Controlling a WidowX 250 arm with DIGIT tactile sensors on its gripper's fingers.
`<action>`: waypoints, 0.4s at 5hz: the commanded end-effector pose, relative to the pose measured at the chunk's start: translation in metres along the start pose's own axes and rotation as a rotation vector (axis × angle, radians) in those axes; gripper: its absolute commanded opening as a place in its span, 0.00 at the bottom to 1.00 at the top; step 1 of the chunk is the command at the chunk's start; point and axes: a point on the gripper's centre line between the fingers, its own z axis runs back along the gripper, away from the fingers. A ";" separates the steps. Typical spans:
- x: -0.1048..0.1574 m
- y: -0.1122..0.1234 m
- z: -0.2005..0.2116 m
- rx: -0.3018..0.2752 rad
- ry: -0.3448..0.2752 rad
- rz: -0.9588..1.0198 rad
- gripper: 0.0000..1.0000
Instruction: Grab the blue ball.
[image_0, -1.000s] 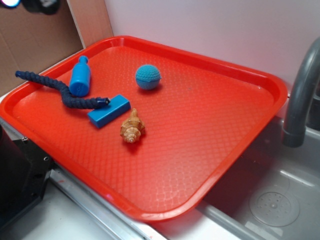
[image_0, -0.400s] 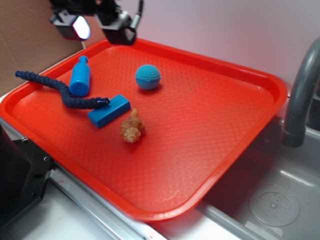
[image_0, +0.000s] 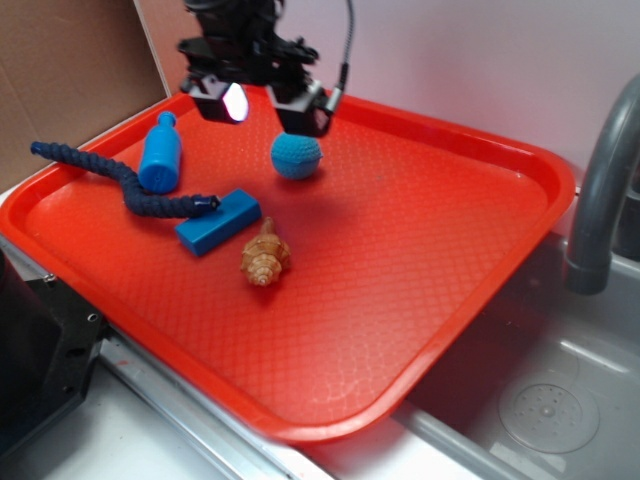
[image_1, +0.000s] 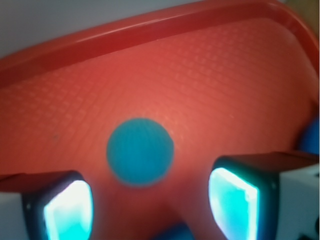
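Note:
The blue ball (image_0: 296, 154), a small ribbed teal sphere, rests on the red tray (image_0: 420, 260) towards its far side. My gripper (image_0: 262, 108) hangs open just above and slightly left of it, nothing between its fingers. In the wrist view the blue ball (image_1: 140, 152) lies on the tray ahead of my gripper (image_1: 150, 205), between the lines of the two glowing pads (image_1: 232, 200), apart from both.
On the tray's left part lie a blue plastic bottle (image_0: 160, 153), a dark blue braided rope (image_0: 120, 183), a flat blue block (image_0: 218, 221) and a seashell (image_0: 265, 254). A grey faucet (image_0: 603, 190) and sink (image_0: 540, 400) are at right. A wall stands behind.
The gripper has come in from the upper left, moving right and down until it hangs over the ball. Nothing on the tray has moved.

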 end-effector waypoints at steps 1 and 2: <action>0.006 -0.012 -0.019 -0.010 -0.002 -0.068 0.38; 0.011 -0.008 -0.026 0.029 0.002 -0.043 0.00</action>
